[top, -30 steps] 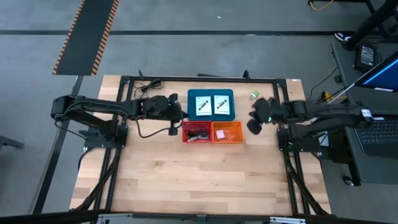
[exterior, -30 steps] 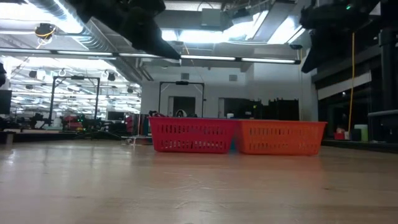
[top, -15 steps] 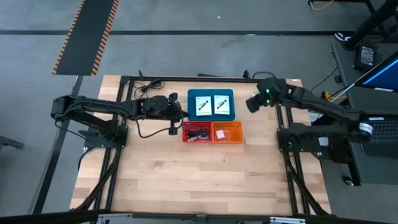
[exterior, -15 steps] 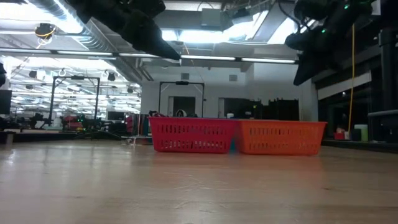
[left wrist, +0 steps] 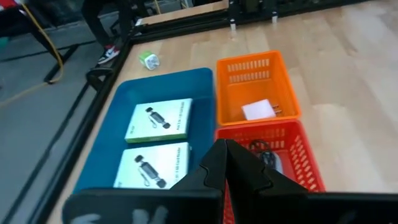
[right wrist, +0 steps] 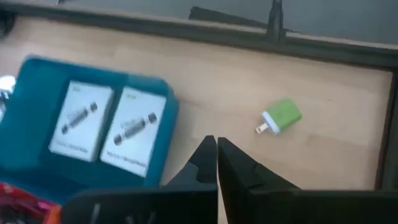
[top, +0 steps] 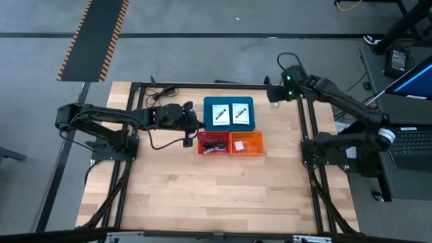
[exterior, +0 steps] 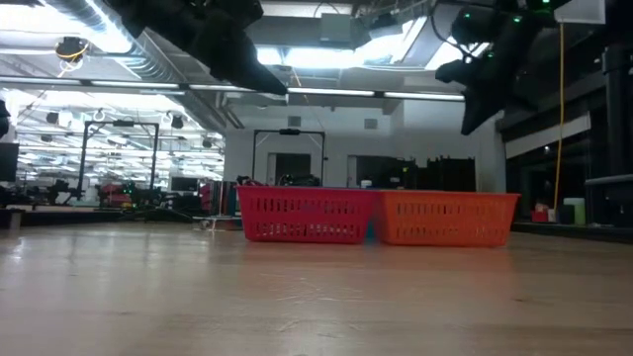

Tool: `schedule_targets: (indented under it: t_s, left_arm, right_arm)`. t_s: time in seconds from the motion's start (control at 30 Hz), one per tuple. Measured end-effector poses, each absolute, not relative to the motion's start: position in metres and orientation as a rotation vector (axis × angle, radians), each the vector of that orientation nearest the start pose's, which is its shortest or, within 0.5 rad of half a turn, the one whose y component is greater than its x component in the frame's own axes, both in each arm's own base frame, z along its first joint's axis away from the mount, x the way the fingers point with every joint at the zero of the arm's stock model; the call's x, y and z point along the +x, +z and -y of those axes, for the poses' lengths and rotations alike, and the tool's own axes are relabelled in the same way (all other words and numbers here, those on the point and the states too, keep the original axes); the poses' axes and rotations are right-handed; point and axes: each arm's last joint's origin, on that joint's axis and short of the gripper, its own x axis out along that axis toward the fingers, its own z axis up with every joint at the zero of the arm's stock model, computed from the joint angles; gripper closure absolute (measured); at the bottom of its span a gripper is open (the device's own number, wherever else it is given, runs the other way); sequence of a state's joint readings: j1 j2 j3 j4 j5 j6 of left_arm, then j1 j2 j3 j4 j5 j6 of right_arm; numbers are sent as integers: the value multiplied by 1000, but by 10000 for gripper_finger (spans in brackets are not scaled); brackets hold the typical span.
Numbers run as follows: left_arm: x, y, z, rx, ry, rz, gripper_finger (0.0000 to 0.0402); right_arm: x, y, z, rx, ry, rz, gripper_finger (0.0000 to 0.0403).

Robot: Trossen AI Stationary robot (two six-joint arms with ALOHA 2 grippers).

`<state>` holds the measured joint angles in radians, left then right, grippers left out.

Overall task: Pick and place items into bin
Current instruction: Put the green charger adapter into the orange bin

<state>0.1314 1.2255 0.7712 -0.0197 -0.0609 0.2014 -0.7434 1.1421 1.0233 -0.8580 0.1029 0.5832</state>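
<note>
Two white cards point(top: 229, 113) side by side in one blue tray point(top: 229, 126), two baskets, red point(top: 213, 144) and orange point(top: 247, 144); one green cube point(right wrist: 283, 116) on tabletop point(top: 202, 196); both grippers, left point(top: 191, 123), right point(top: 273, 96), jaws clenched, empty

Both arms are showing as dark, near-black jointed links against the pale wood. The left arm point(top: 115, 116) is carrying a black cable that is looping out along its forearm, and its base is sitting on a black bracket. The right arm point(top: 337, 101) is glowing with a small green light near its wrist, and a black cable is arching over its end. Each arm is ending in two tapered black fingers point(left wrist: 219, 168).
</note>
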Motion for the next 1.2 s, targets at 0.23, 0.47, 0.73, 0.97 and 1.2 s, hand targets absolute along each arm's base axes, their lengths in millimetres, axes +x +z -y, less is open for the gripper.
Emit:
schedule_targets:
  t_s: [0.23, 0.47, 0.73, 0.97, 1.2]
  left_arm:
    - [260, 253, -35, 141, 119, -503, 400]
    - [257, 247, -35, 134, 113, -568, 397]
    - [254, 243, -34, 117, 111, -621, 400]
    - [250, 232, -34, 114, 108, -658, 396]
    - [248, 227, -34, 113, 106, -681, 400]
  right_arm:
    - [173, 297, 177, 939, -1186, -768, 403]
    - [180, 270, 188, 1098, -1355, -897, 400]
    - [189, 248, 198, 1145, -1407, -954, 352]
    - [194, 236, 204, 1145, -1468, -983, 260]
    - [199, 218, 209, 1218, -1561, -983, 196]
